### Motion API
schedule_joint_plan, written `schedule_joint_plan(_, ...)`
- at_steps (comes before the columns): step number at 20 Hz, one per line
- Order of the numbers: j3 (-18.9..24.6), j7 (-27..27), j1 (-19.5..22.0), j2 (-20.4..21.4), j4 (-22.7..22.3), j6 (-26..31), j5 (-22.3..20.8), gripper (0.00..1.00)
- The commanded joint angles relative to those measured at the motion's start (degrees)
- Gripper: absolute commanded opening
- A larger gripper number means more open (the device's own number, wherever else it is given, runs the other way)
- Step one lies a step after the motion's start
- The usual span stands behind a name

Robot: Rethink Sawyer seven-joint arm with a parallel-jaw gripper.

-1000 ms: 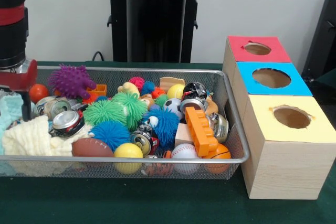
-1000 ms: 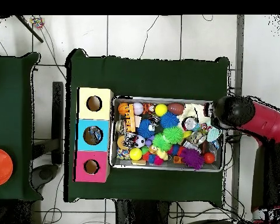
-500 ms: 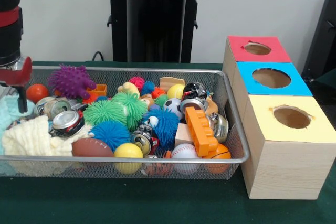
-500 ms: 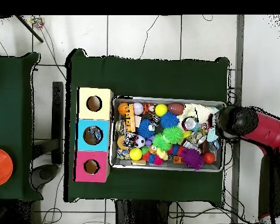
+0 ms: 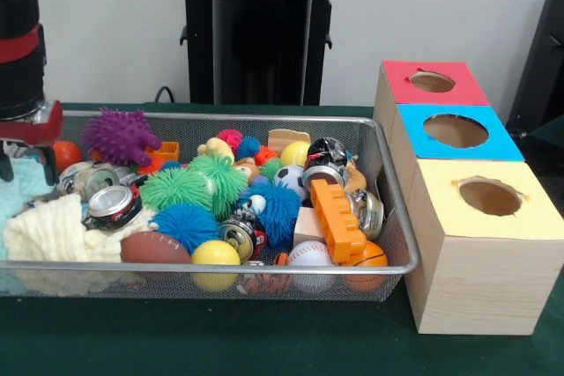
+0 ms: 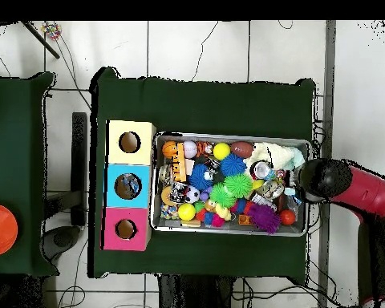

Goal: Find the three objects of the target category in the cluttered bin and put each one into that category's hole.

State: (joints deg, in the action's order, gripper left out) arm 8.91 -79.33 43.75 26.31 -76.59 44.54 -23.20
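silver mesh bin lying mostly to one side of the gripper

red and black, the gripper is hanging over the cluttered bin at its end farthest from the three boxes. whether its claw is wide or narrow i cannot tell. the bin's long axis is running from gripper toward boxes, so every toy is lying boxward, the light-blue cloth nearest.

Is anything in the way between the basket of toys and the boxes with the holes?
Nothing visible. The wire basket sits right beside the three boxes, and the red, blue and yellow holes are all uncovered.
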Motion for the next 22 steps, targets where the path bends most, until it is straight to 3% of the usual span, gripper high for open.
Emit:
schedule_joint_plan(1,6.4,12.1,0.5,-2.8,-6.7,-0.2,-4.4,1.0)
schedule_joint_plan(11,6.5,11.3,1.7,-5.1,-8.9,-2.9,-8.9,1.0)
schedule_joint_plan(22,3.6,6.9,1.8,-7.0,-5.6,-9.8,-15.7,1.0)
